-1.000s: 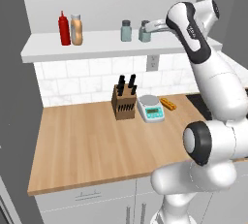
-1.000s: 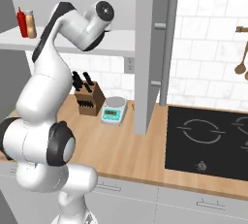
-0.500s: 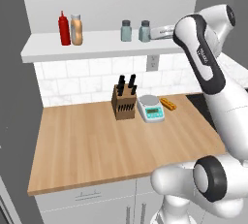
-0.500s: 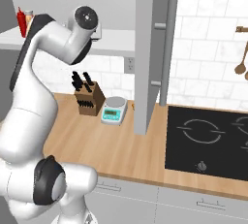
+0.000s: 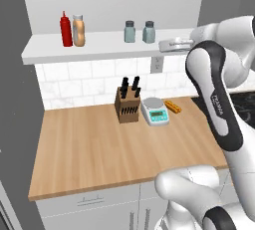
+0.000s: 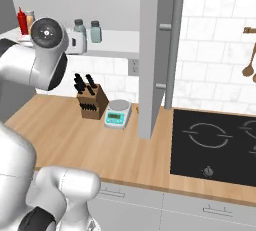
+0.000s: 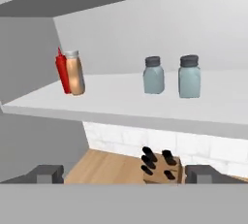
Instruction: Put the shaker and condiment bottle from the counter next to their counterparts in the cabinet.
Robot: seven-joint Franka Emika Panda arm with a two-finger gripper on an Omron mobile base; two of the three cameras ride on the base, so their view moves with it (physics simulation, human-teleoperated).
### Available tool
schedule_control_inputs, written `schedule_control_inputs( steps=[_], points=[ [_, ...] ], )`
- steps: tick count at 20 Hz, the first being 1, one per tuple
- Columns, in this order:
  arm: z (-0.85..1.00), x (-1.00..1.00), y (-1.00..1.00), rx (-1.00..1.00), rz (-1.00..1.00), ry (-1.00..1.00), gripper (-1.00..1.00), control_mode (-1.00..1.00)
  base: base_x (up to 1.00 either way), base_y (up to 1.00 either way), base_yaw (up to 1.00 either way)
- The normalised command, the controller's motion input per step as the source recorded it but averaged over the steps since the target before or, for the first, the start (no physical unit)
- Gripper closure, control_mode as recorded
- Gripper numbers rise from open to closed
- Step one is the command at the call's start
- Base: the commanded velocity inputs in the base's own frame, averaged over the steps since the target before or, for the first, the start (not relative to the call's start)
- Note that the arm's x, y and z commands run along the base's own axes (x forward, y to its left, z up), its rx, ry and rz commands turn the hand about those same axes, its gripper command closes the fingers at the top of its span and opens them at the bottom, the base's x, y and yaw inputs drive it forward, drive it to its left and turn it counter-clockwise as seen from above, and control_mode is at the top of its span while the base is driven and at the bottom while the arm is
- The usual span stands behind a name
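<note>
Shaker [image 7: 153, 75] and condiment bottle [image 7: 75, 73] stand upright beside their counterparts on the cabinet [image 7: 121, 106] shelf, bottle toward its left end, while my hand [image 7: 123, 174] hangs wide open, empty; both look light, rigid, smooth, best gripped mid-body.

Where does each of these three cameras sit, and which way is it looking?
Left base view: behind the arm's left, looking over the counter at the shelf; the arm rises at right.
Right base view: behind its right, taking in the stovetop; the arm fills the left.
Hand view: on the open claw, facing the shelf.
All share the red squeeze bottle, condiment bottle and knife block.
</note>
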Motion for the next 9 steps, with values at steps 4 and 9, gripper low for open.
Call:
schedule_control_inputs(
  steps=[4,9],
  points=[
    [0.16,-1.0,0.13,0.0,-0.13,0.0,-1.0,-1.0,0.0,0.0,0.0],
    [0.16,-1.0,0.09,0.0,-0.11,-0.01,-1.0,-1.0,0.0,0.0,0.0]
  ],
)
